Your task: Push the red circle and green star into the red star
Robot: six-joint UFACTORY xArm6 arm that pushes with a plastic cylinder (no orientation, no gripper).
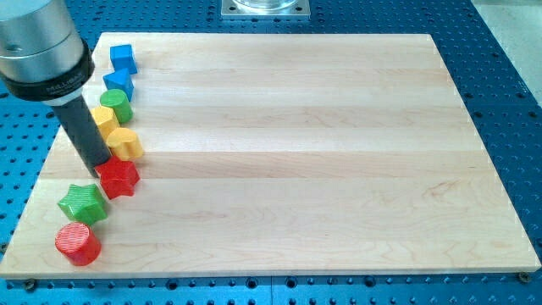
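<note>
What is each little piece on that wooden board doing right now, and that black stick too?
My tip: down at the red star's upper left edge.
Red star: flat, beside the tip.
Green star: flat, below-left of the red star, apart.
Red circle: upright, lowest, just below the green star.
Yellow blocks: side by side.
Green cylinder: upright.
Blue blocks: at the column's top.

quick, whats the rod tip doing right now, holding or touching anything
my tip: no gripper, so it holds nothing; it sits at the upper left edge of the red star, apparently touching, just below the yellow blocks.
</note>
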